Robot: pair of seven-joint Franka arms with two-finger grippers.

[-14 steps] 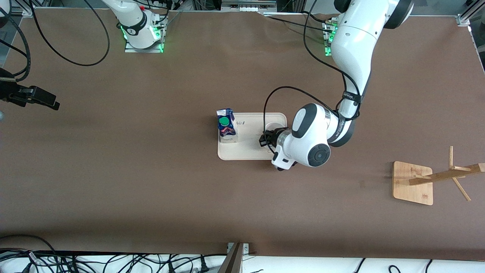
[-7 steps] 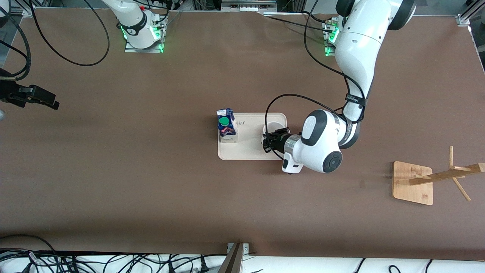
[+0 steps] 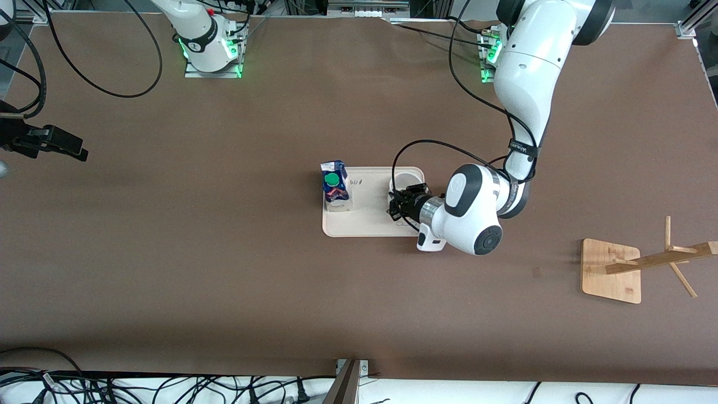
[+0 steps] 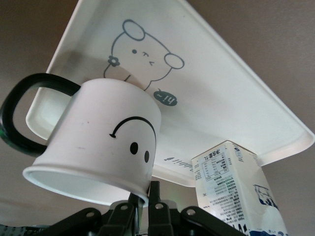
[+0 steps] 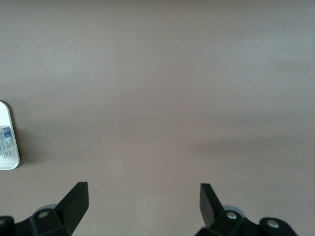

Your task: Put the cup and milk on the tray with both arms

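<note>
The cream tray lies mid-table. The milk stands upright on the tray's end toward the right arm. My left gripper is shut on the rim of the white cup at the tray's corner toward the left arm. In the left wrist view the fingers pinch the cup wall, smiley and black handle showing, above the tray's bunny drawing, with the milk beside it. I cannot tell whether the cup's base touches the tray. My right gripper is open and empty, high over bare table.
A wooden stand with a flat base and pegs stands toward the left arm's end, nearer to the front camera than the tray. Cables run along the table's near edge. The tray's corner shows in the right wrist view.
My left wrist has swung toward the left arm's end of the table. The cup in it is still over the tray's corner. The milk has not moved.
</note>
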